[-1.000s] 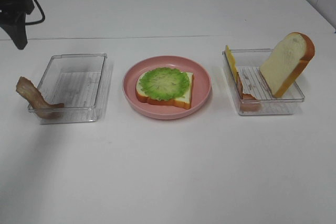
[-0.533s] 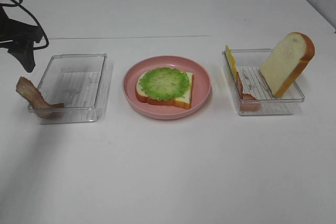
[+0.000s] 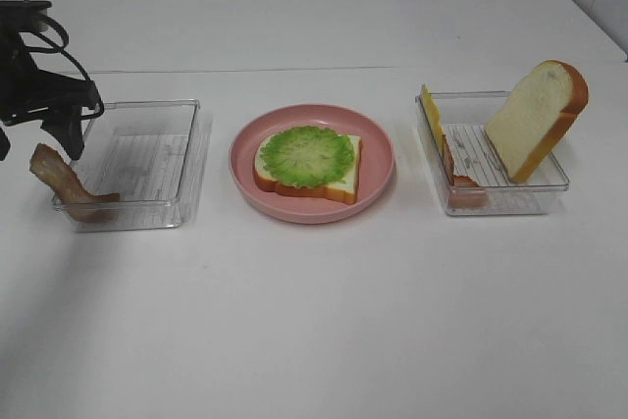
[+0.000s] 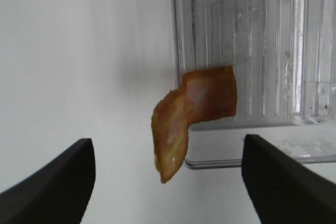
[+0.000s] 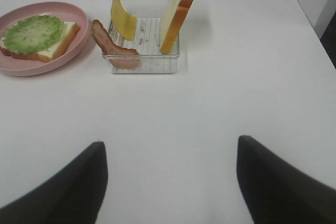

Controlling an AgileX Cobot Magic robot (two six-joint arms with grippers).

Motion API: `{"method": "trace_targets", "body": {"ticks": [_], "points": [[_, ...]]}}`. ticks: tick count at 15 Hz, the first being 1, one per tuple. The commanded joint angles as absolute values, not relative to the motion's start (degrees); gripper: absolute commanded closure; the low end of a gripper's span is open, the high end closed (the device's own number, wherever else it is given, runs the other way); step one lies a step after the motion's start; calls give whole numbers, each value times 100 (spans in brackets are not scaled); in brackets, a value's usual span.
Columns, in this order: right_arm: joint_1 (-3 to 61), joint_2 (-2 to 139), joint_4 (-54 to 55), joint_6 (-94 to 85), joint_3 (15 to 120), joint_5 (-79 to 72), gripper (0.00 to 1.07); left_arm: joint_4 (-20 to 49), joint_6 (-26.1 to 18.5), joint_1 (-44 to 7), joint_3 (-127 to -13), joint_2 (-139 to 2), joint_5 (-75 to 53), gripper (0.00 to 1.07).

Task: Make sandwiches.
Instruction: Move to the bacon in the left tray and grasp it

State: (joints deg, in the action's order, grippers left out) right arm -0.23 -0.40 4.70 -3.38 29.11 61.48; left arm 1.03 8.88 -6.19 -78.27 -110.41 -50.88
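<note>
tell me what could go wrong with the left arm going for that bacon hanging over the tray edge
1. The bacon strip is draped over the rim of the clear tray, so the open left gripper might catch that rim as it closes and drag the tray along.
2. The strip is thin and bent; a grip on its hanging end could slip and drop it short of the pink plate.

Bright, even light, probably overhead; soft shadows on table (image 3: 294,321); wrist views slightly blurred.
</note>
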Motion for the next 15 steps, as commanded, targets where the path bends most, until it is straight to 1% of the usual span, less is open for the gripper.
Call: {"method": "trace_targets", "body": {"ticks": [1, 3, 4, 7, 8, 9, 11, 12, 14, 15], "points": [[-69, -69, 504, -378, 2899, 6073, 41, 418, 963, -596, -7786, -11241, -4893, 33], [-69, -69, 504, -378, 2899, 6073, 41, 487, 957, -596, -7786, -11350, -4847, 35], [-69, -69, 504, -378, 2899, 6073, 41, 476, 951, -596, -7786, -11402, -4859, 41], [-69, -69, 504, -378, 2899, 6073, 41, 476, 951, -596, -7786, -11402, -4859, 50], [-69, -69, 504, -378, 2899, 6073, 41, 476, 951, -596, -7786, -11402, -4864, 59], [-69, -69, 504, -378, 2899, 6073, 41, 470, 951, -596, -7786, -11402, -4870, 62], [-69, -69, 504, -378, 2899, 6073, 41, 384, 945, -596, -7786, -11402, -4916, 80], [-69, -69, 504, -378, 2899, 6073, 41, 327, 945, -596, -7786, -11402, -4927, 88], [-69, -69, 504, -378, 2899, 6073, 41, 286, 945, -596, -7786, -11402, -4939, 98], [-69, -69, 504, -378, 2899, 6073, 41, 286, 945, -596, -7786, -11402, -4979, 107]]}}
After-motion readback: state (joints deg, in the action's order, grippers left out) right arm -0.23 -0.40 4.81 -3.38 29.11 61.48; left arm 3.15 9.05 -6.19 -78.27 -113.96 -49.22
